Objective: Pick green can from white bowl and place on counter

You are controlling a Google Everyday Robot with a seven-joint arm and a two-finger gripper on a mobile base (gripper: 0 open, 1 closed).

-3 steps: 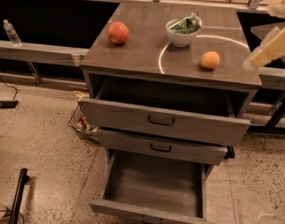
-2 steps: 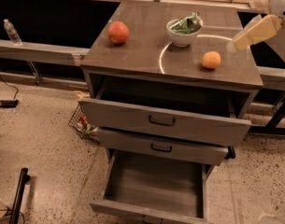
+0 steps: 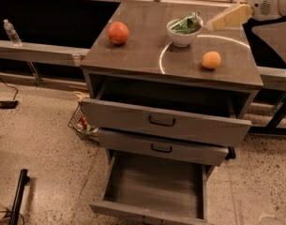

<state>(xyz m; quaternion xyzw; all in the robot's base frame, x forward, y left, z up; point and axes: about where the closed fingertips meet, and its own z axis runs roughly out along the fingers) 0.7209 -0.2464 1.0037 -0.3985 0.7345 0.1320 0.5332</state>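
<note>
The green can (image 3: 185, 24) lies tilted inside the white bowl (image 3: 181, 38), which stands at the back middle of the counter (image 3: 133, 55). The can is shiny green with pale patches and sticks out above the bowl's rim. My gripper (image 3: 216, 22) comes in from the upper right on a white arm. Its beige tip hangs just right of the bowl, close to the can but well above rim height. I cannot tell whether it touches the can.
A red round fruit (image 3: 118, 33) sits at the counter's back left and an orange fruit (image 3: 211, 60) at its right. Below, the top drawer (image 3: 166, 123) is partly out and the bottom drawer (image 3: 154, 186) is wide open. A wire basket (image 3: 84, 125) stands on the floor to the left.
My gripper has moved left and away from the counter's right edge, up to the right side of the bowl. The can, bowl and fruits have not moved.
</note>
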